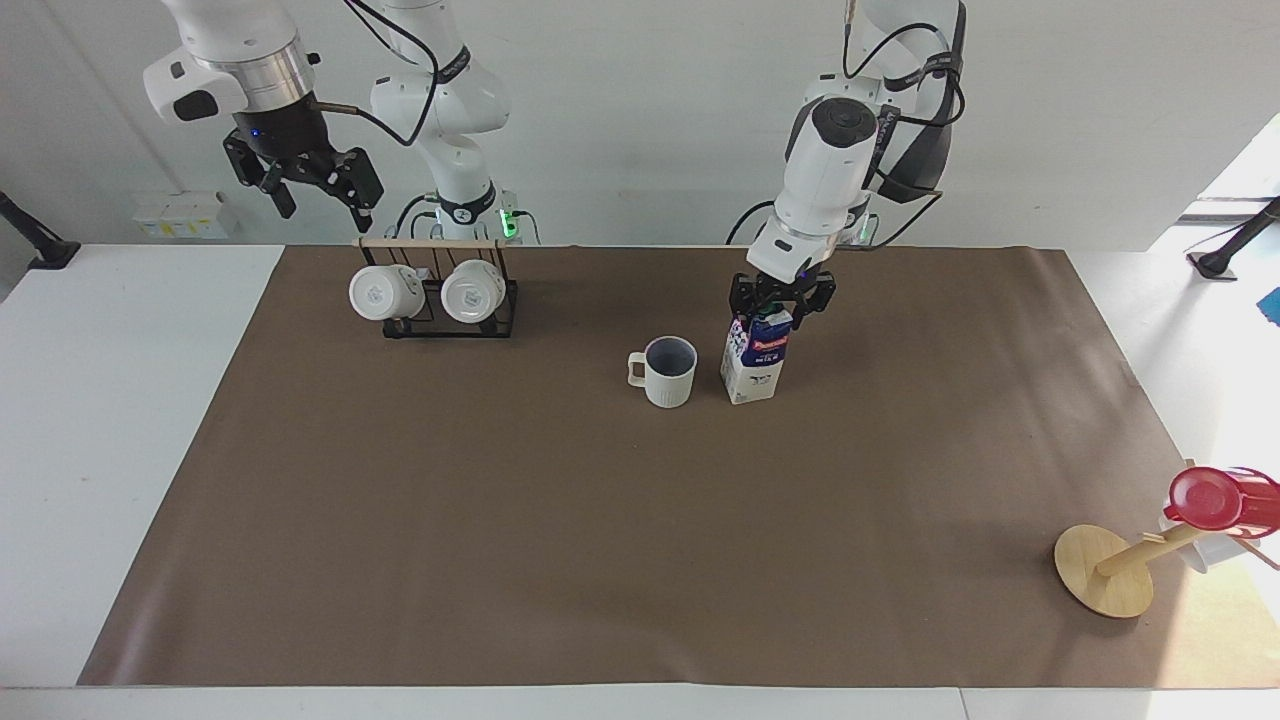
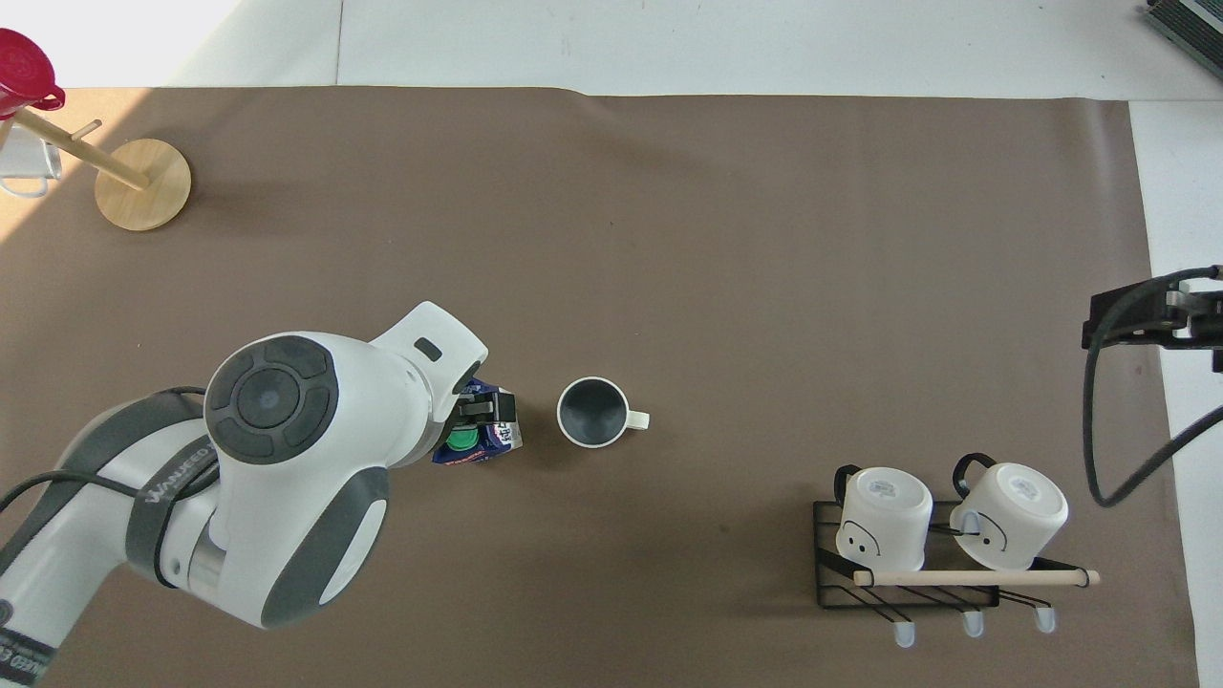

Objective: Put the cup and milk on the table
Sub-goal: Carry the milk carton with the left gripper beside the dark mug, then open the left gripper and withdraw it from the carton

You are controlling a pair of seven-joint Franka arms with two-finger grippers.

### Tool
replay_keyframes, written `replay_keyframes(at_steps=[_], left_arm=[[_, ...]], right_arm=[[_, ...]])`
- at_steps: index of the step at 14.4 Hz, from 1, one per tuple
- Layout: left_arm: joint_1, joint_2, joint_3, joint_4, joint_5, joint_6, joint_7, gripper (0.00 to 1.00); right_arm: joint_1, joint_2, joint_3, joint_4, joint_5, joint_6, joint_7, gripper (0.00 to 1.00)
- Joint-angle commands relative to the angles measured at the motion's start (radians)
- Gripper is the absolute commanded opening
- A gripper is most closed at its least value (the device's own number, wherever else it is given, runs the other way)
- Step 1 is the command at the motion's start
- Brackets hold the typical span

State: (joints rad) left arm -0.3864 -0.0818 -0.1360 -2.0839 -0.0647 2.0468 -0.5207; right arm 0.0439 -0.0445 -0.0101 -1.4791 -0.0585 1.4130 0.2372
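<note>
The cup [image 1: 669,372], cream-white with a grey-blue inside, stands upright on the brown mat [image 1: 600,550] of the table; it also shows in the overhead view [image 2: 592,413]. The milk carton [image 1: 753,365] stands upright on the mat beside the cup, toward the left arm's end; its green cap shows from above [image 2: 463,440]. My left gripper [image 1: 782,305] is just over the carton's top, fingers open on either side of it. My right gripper [image 1: 305,190] is open and empty, raised over the table's edge by the mug rack, where that arm waits.
A black wire rack [image 1: 450,300] with two white mugs stands near the robots at the right arm's end. A wooden stand [image 1: 1103,570] with a red cup [image 1: 1205,498] leans at the mat's corner farthest from the robots, at the left arm's end.
</note>
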Motion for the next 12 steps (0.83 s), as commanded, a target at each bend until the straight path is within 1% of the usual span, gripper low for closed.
replay_keyframes(at_steps=[1, 4, 8, 12], left_arm=[[0.015, -0.021, 0.019, 0.105, 0.009, -0.147, 0.036, 1.0], [0.09, -0.024, 0.019, 0.217, 0.009, -0.291, 0.134, 1.0], [0.239, -0.047, 0.022, 0.309, 0.009, -0.43, 0.309, 1.0], [0.326, -0.047, 0.024, 0.413, 0.013, -0.546, 0.372, 1.0]], right_arm=[[-0.016, -0.002, 0.001, 0.008, 0.028, -0.006, -0.024, 1.0], [-0.018, -0.002, 0.001, 0.008, 0.026, -0.006, -0.024, 1.0], [-0.018, -0.002, 0.001, 0.008, 0.026, -0.006, -0.024, 1.0], [-0.018, -0.002, 0.001, 0.008, 0.028, -0.006, -0.024, 1.0]])
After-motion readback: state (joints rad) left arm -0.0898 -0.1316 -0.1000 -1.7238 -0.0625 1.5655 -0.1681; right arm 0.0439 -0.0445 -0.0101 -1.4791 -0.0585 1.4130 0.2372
